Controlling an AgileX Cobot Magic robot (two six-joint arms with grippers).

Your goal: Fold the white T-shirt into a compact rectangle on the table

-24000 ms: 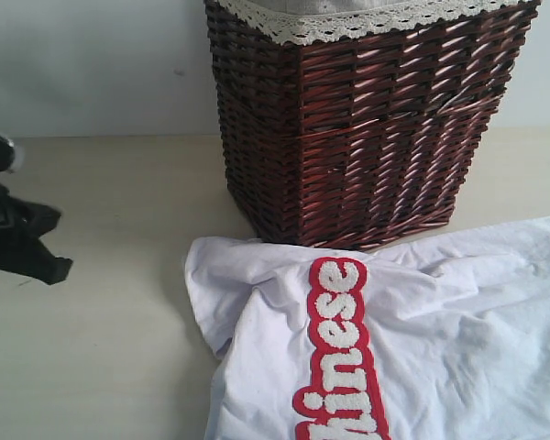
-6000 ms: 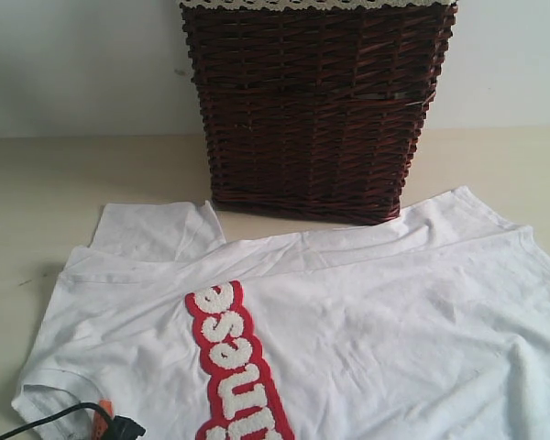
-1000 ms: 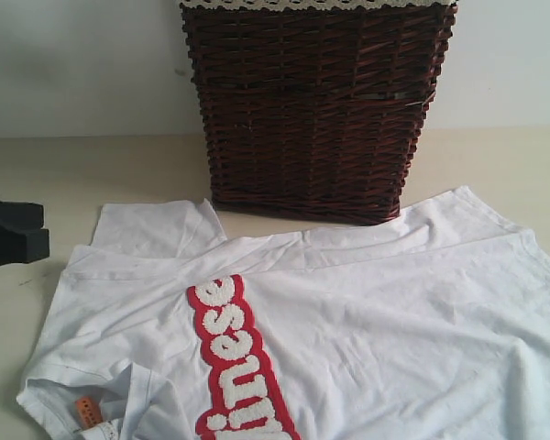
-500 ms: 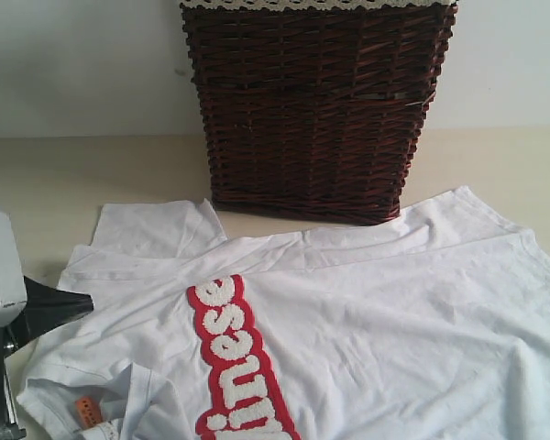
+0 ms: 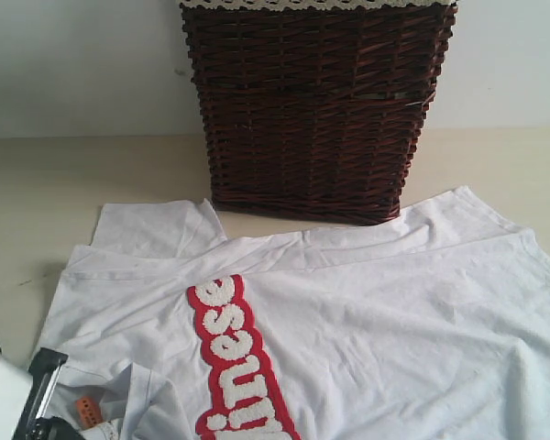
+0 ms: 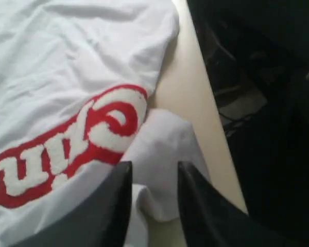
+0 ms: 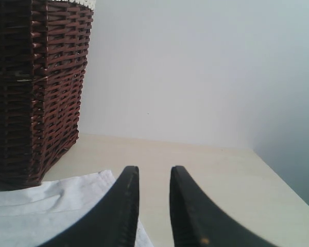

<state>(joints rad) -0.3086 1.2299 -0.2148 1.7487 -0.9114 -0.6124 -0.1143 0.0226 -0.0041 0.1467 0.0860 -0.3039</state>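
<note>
1. At the near left corner of the exterior view, part of the left arm reaches in over the edge of the white T-shirt.
2. In its wrist view, the left gripper has its two dark fingers parted by a narrow gap. A rounded fold of white cloth lies beyond that empty gap.
3. Just beside the arm, the orange neck tag shows at the shirt's collar.
4. The shirt lies spread flat on the table, wrinkled, and covers most of the near surface. One short sleeve points toward the far left.
5. The red band of fuzzy white lettering runs from the middle left of the shirt down to the near edge. In the left wrist view it ends right beside the cloth fold.
6. Behind the shirt stands a dark brown wicker basket with a lace trim along its rim. The shirt's far edge lies at its foot.
7. To the right, the shirt's cloth runs out past the frame edge.
8. The right gripper shows only in its own wrist view. Its fingers stand slightly apart with nothing between them, above bare table, with a corner of the shirt and the basket off to one side.
</note>
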